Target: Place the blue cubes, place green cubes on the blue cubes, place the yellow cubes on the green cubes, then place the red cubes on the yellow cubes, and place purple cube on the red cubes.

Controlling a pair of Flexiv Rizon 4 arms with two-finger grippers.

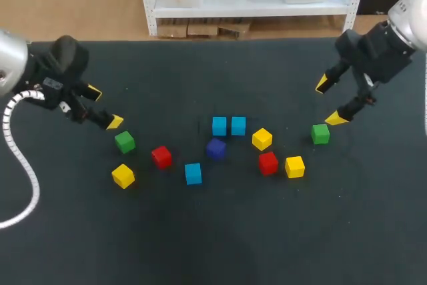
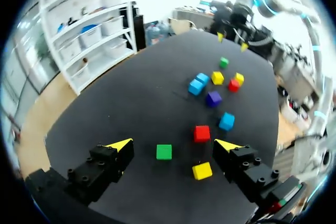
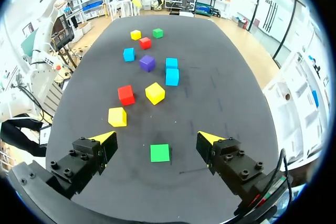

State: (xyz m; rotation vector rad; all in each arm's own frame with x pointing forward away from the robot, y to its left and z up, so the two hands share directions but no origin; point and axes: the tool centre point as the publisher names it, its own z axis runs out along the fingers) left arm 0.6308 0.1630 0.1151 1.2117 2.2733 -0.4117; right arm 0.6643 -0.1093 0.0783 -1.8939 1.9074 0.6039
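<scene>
Cubes lie spread out on the dark table [image 1: 200, 245], each on its own, none on top of another. Near the middle, the first blue cube [image 1: 219, 125] and the second blue cube [image 1: 238, 125] sit right next to each other. The purple cube [image 1: 215, 148] sits just in front of them, on the robot's side. The third blue cube [image 1: 193, 173] lies alone, a bit nearer to the robot, between the purple cube and the left red cube [image 1: 161, 157].

The left gripper [image 1: 105, 107] is over the left part of the table. Its two fingers are spread wide and hold nothing. The left green cube [image 1: 124, 141] lies just beside one yellow fingertip. In the left wrist view this cube shows in the gap between the fingers, and neither finger touches it. The left yellow cube [image 1: 123, 175] is near it, closer to the robot.

The right gripper [image 1: 329, 101] is over the right part of the table. Its fingers are wide apart too, with nothing in them. The right green cube [image 1: 320, 133] lies just beside one yellow fingertip, and in the right wrist view it shows in the gap between the fingers — not touched. The right yellow cube [image 1: 294, 166] and the right red cube [image 1: 267, 163] sit side by side near it. The middle yellow cube [image 1: 261, 139] lies between the right red cube and the second blue cube.
</scene>
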